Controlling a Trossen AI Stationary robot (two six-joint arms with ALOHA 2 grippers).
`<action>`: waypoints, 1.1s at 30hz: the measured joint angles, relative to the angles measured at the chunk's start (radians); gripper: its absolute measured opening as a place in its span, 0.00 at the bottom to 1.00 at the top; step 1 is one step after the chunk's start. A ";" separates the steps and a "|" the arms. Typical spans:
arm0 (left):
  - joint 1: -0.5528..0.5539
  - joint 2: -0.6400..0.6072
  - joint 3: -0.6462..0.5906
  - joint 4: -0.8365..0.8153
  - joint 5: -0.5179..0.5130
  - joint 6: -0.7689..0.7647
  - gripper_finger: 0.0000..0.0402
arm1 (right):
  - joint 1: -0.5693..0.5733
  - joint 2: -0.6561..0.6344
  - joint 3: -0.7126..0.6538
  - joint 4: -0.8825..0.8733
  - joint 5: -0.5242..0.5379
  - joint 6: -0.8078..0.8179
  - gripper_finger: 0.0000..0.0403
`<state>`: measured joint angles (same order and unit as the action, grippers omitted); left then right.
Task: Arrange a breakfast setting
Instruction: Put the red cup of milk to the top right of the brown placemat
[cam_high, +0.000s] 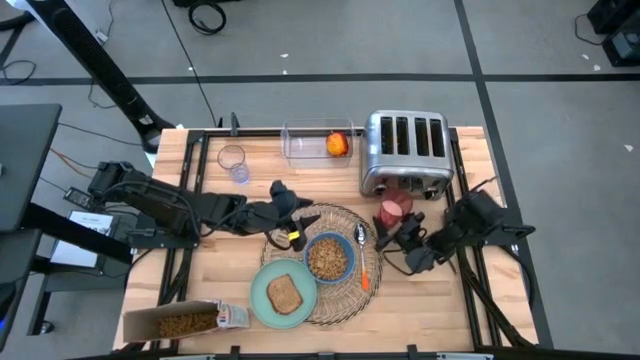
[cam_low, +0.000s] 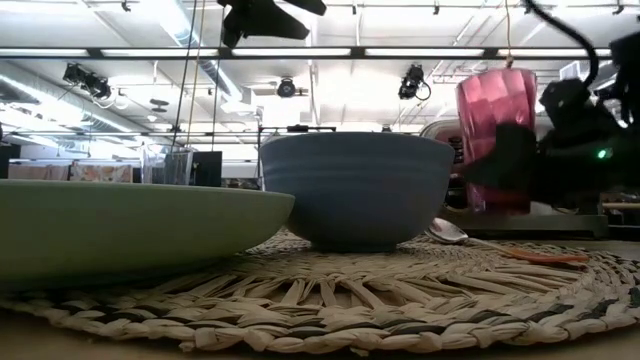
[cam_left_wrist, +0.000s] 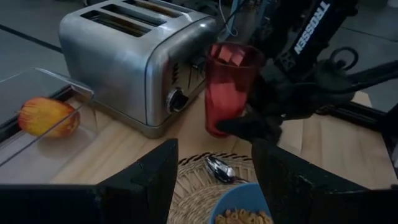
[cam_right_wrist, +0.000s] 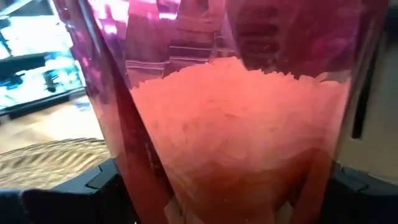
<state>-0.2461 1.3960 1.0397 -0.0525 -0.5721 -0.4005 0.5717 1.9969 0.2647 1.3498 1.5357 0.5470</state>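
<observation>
The round woven placemat (cam_high: 345, 300) lies near the table's front. On it stand the blue bowl (cam_high: 328, 257) of cereal and the pale green plate (cam_high: 268, 298) with toast; the orange-handled spoon (cam_high: 363, 264) lies on its right part. The dark red cup (cam_left_wrist: 229, 87), with pale pieces inside, is held upright in the air just off the mat's far right edge, in front of the toaster, with my right gripper (cam_high: 392, 220) shut on it. My left gripper (cam_left_wrist: 211, 180) hovers open above the mat's far left edge with nothing between its fingers. The orange-red fruit (cam_high: 338, 144) lies in a clear box. My right gripper pinches the cup's lower wall (cam_left_wrist: 235, 122) between its two fingers (cam_right_wrist: 93, 193), one on either side. The fingers come in about level, from the table's near right. The cup stays upright, mouth up. Its base is clear of the table.
The silver toaster (cam_high: 403, 150) stands right behind the cup. A clear box (cam_high: 315, 142) and a clear glass (cam_high: 233, 162) are at the far side, and a cereal box (cam_high: 185, 320) lies at the near left corner. Bare wood (cam_high: 430, 300) shows right of the mat.
</observation>
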 joint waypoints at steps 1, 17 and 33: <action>-0.003 0.000 0.000 -0.002 0.000 0.001 0.52 | -0.006 0.024 0.010 -0.002 0.015 0.022 0.83; -0.047 0.000 0.000 -0.045 0.001 0.004 0.52 | -0.106 0.213 0.109 0.002 0.034 0.105 0.83; -0.049 0.000 0.000 -0.050 0.001 -0.003 0.52 | -0.124 0.225 0.109 0.005 -0.037 0.091 0.87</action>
<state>-0.2951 1.3960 1.0397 -0.1028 -0.5713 -0.4031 0.4482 2.2223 0.3733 1.3548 1.4987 0.6378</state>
